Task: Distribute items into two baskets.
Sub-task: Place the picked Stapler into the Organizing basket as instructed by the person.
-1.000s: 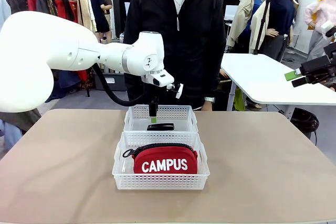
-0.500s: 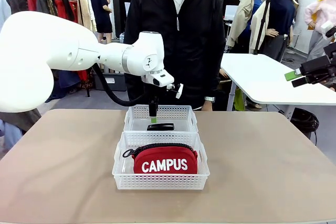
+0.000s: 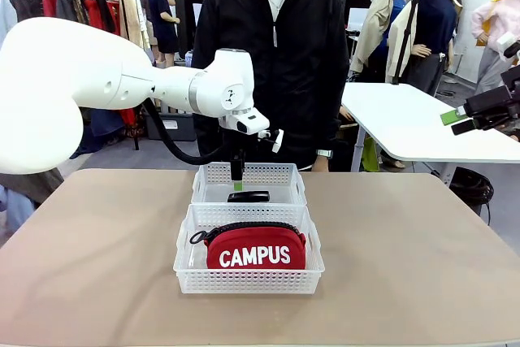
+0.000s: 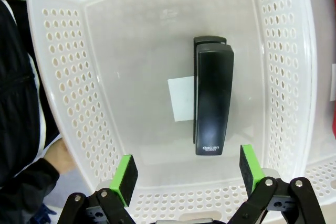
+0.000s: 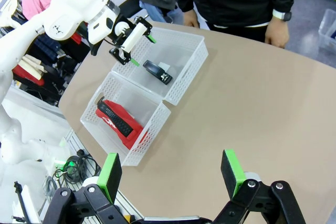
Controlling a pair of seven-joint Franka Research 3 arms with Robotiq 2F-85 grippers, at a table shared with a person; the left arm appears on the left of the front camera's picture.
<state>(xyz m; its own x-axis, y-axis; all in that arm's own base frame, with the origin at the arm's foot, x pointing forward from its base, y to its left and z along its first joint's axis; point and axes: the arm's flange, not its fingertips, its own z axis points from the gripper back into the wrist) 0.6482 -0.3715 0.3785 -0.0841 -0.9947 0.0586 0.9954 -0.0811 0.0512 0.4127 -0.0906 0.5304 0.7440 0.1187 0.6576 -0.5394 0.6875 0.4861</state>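
Small black rigid stapler inside white perforated plastic basket, light, grippable across narrow sides; left gripper above, wide open, empty.

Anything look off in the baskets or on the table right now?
Nothing stands out. The red pouch sits in the near basket, the stapler lies flat in the far basket, with a small white slip beside it. Both baskets sit squarely end to end; the left gripper hangs open above the stapler.

Left pincer spread above stapler, far basket walls flanking, tabletop beside baskets free
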